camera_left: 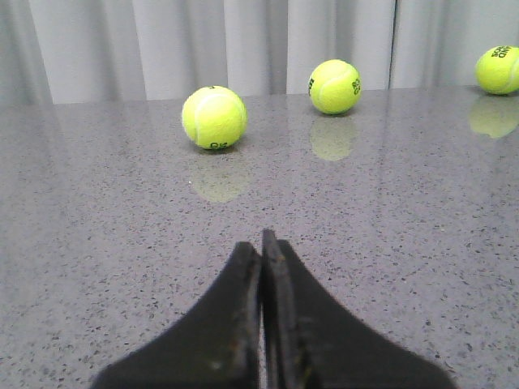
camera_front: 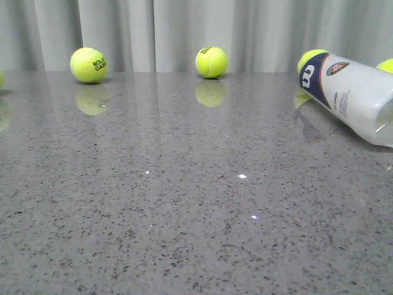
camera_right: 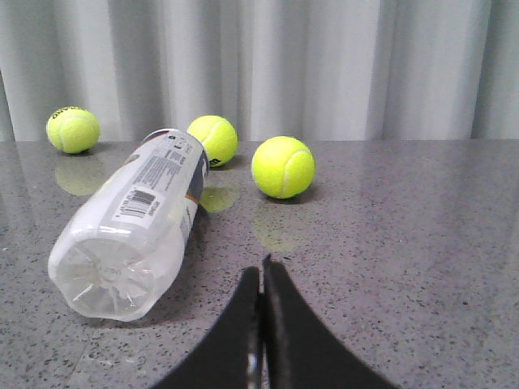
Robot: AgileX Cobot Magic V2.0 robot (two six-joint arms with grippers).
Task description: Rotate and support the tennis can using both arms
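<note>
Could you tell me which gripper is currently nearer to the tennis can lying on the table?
Right. The right gripper, shut, sits just short of the tennis can, whose clear end faces it. The left gripper, also shut, shows only balls ahead, no can in its view.

Front view: tennis can [camera_front: 353, 98] cut off at right edge, hiding most of two balls [camera_front: 312, 58] behind it; another ball [camera_front: 1, 78] clipped at left edge.

The left hand [camera_left: 261, 243] has its pointed black fingers pressed together, holding nothing. The right hand [camera_right: 261, 271] is likewise closed and empty, low over the tabletop [camera_right: 405, 243].
</note>
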